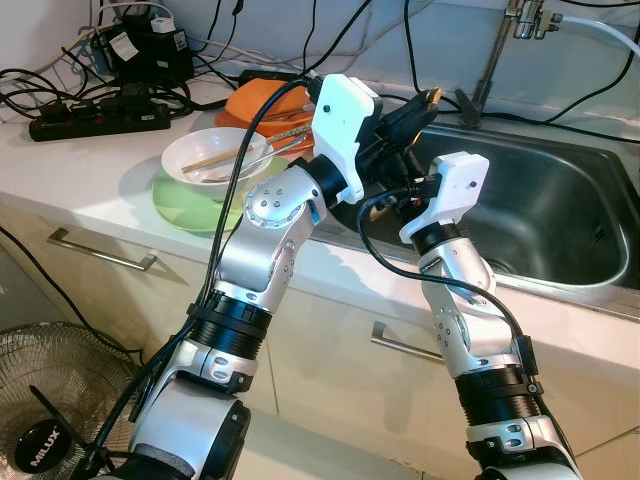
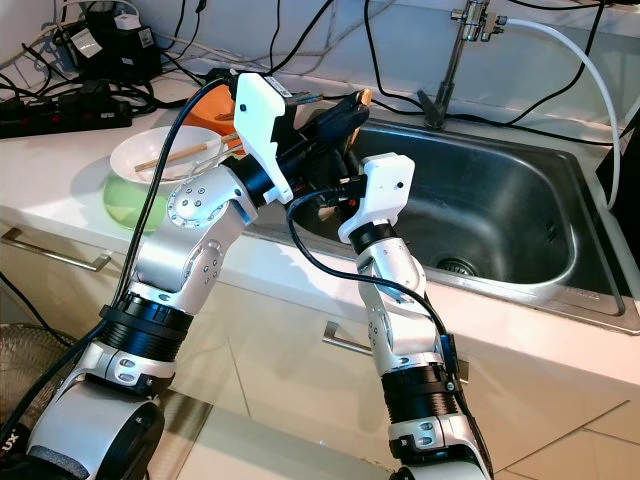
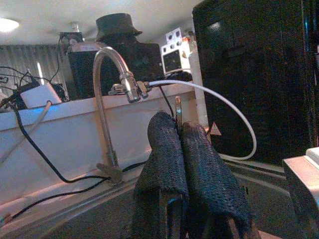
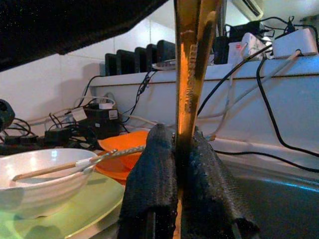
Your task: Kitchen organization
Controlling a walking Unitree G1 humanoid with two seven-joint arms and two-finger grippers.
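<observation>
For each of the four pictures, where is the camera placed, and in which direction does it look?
Left eye view: on the head, looking down at both silver arms, the steel sink and white bowl.
Right eye view: beside it, same scene.
Left wrist view: along the shut left tool, toward the curved metal tap.
Right wrist view: along the right tool clamping golden chopsticks, toward the bowl.
Both wrist views share the white back wall with cables.

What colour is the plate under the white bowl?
Light green; the plate under the white bowl shows best in the left eye view.
</observation>
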